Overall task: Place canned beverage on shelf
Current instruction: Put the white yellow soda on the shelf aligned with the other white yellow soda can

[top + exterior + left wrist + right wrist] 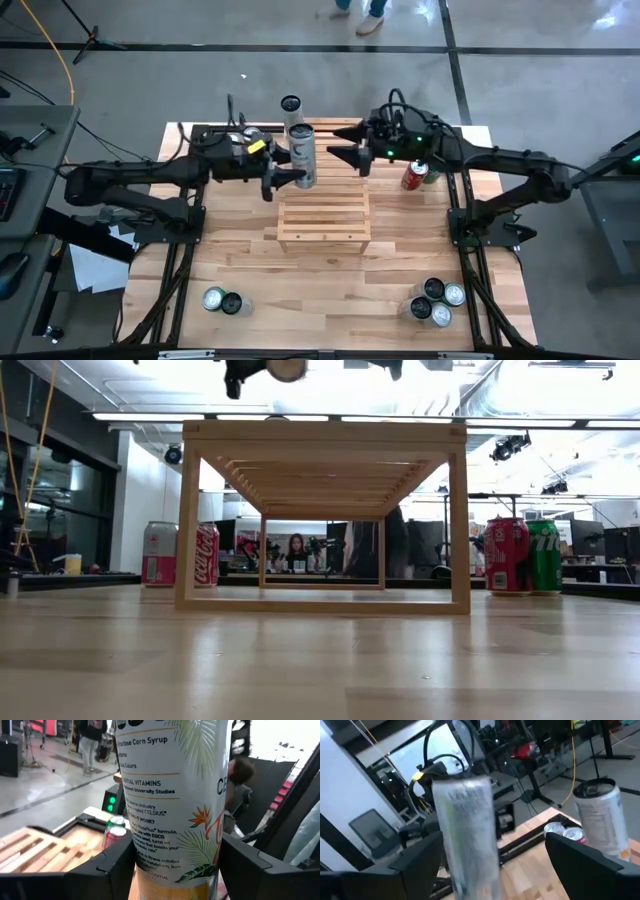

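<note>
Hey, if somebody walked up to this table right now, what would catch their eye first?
Probably the tall white can held above the back edge of the pale wooden shelf at mid-table, clamped in the left gripper. The right gripper faces it, open. Another tall can stands behind, and a red can and green can sit right of the shelf.

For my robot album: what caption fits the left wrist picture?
Left gripper holds a tall white Celsius can above the wooden shelf.
</note>
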`<act>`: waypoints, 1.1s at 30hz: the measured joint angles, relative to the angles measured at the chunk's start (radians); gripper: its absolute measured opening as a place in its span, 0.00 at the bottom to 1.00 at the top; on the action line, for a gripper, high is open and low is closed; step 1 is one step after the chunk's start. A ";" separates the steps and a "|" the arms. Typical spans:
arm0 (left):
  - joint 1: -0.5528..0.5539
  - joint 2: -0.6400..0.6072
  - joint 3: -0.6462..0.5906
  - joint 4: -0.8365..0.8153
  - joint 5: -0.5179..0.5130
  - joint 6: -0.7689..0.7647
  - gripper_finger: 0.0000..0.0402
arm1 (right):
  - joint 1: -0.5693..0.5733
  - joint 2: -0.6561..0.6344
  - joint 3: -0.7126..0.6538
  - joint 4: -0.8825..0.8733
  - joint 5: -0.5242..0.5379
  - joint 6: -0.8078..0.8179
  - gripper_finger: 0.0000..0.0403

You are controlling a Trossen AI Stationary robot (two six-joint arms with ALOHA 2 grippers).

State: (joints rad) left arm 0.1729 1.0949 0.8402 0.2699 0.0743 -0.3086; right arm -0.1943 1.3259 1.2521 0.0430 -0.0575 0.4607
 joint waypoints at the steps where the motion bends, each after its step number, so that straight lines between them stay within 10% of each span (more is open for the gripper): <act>1: 0.000 0.016 0.000 0.005 0.000 0.001 0.55 | 0.001 0.012 0.008 -0.007 -0.001 -0.011 0.84; 20: -0.003 0.123 0.000 0.141 -0.001 0.024 0.55 | 0.005 0.167 0.153 -0.043 -0.101 -0.066 0.83; 33: -0.004 0.121 0.003 0.124 0.012 0.018 0.64 | 0.005 0.164 0.183 -0.096 -0.104 -0.052 0.57</act>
State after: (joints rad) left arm 0.1688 1.2163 0.8429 0.3942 0.0862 -0.2907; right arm -0.1894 1.4901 1.4349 -0.0526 -0.1618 0.4088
